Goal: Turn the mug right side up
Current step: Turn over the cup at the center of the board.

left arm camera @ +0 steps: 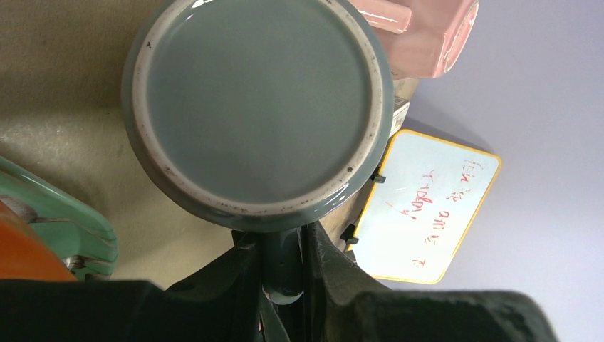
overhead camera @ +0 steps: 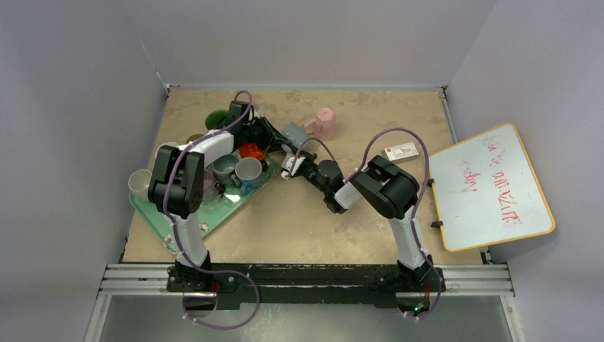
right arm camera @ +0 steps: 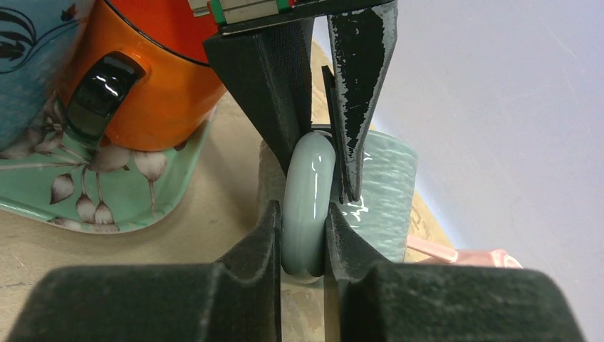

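The mug (overhead camera: 293, 132) is grey-green and sits just right of the tray, tipped so that its unglazed-rimmed base (left arm camera: 260, 100) faces the left wrist camera. My left gripper (left arm camera: 285, 246) is shut on the mug's handle (left arm camera: 283, 267). In the right wrist view the same handle (right arm camera: 308, 206) is pinched between my right gripper (right arm camera: 306, 224), which is shut on its lower curve. The left gripper's fingers (right arm camera: 274, 85) clamp the handle just above. The mug's ribbed wall (right arm camera: 388, 196) shows behind. Its mouth is hidden.
A green flowered tray (overhead camera: 214, 214) at the left holds several mugs, an orange one (right arm camera: 153, 78) closest to the grip. A pink mug (overhead camera: 324, 122) lies behind. A small box (overhead camera: 402, 151) and a whiteboard (overhead camera: 491, 185) lie at the right.
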Controlling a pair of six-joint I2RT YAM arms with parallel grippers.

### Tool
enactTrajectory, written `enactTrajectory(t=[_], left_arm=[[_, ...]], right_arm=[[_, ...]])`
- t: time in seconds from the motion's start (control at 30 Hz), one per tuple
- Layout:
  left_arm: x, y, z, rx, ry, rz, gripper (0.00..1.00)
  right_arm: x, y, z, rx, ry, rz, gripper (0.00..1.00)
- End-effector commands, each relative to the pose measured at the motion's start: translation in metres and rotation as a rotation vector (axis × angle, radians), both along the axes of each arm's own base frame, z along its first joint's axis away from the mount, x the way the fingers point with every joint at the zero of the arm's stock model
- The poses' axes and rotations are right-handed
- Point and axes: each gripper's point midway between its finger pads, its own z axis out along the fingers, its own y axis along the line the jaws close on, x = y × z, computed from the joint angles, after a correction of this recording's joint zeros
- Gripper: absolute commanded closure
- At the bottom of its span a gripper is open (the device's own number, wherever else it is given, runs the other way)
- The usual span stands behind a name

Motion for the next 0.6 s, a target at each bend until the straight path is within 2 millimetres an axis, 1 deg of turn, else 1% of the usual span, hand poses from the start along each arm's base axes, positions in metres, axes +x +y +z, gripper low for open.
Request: enactTrajectory(t=[0.0, 0.07, 0.17, 0.23, 0.3, 0.33, 0.37, 0.43, 0.47, 0.57], left_arm=[[-0.002, -0.013, 0.069, -0.076, -0.193, -0.080, 1.00], [-0.001, -0.011, 0.077, -0.057, -0.215, -0.081, 0.99], [-0.002, -0.010, 0.092, -0.048, -0.255, -0.087, 0.84], [-0.002, -0.008, 0.102, -0.034, -0.283, -0.087, 0.76], [-0.002, -0.005, 0.114, -0.023, -0.326, -0.084, 0.71], [-0.002, -0.004, 0.121, -0.013, -0.349, -0.082, 0.69], [-0.003, -0.002, 0.128, -0.005, -0.375, -0.080, 0.66], [-0.005, -0.002, 0.140, -0.008, -0.407, -0.082, 0.60], [-0.006, -0.002, 0.146, -0.014, -0.420, -0.087, 0.58], [-0.010, -0.004, 0.158, -0.038, -0.444, -0.110, 0.55]], right_arm=[[-0.004, 0.007, 0.029, 0.086, -0.013, 0.045, 1.00], [-0.006, 0.005, 0.033, 0.092, -0.011, 0.042, 1.00], [-0.010, 0.000, 0.041, 0.112, -0.001, 0.033, 1.00], [-0.012, -0.005, 0.047, 0.142, 0.016, 0.018, 1.00], [-0.014, -0.010, 0.054, 0.189, 0.049, 0.000, 1.00], [-0.016, -0.012, 0.062, 0.226, 0.069, -0.005, 1.00], [-0.018, -0.015, 0.064, 0.244, 0.099, -0.012, 1.00], [-0.019, -0.019, 0.075, 0.288, 0.159, -0.035, 1.00], [-0.018, -0.021, 0.072, 0.277, 0.216, -0.064, 1.00], [-0.023, -0.027, 0.091, 0.313, 0.252, -0.077, 1.00]])
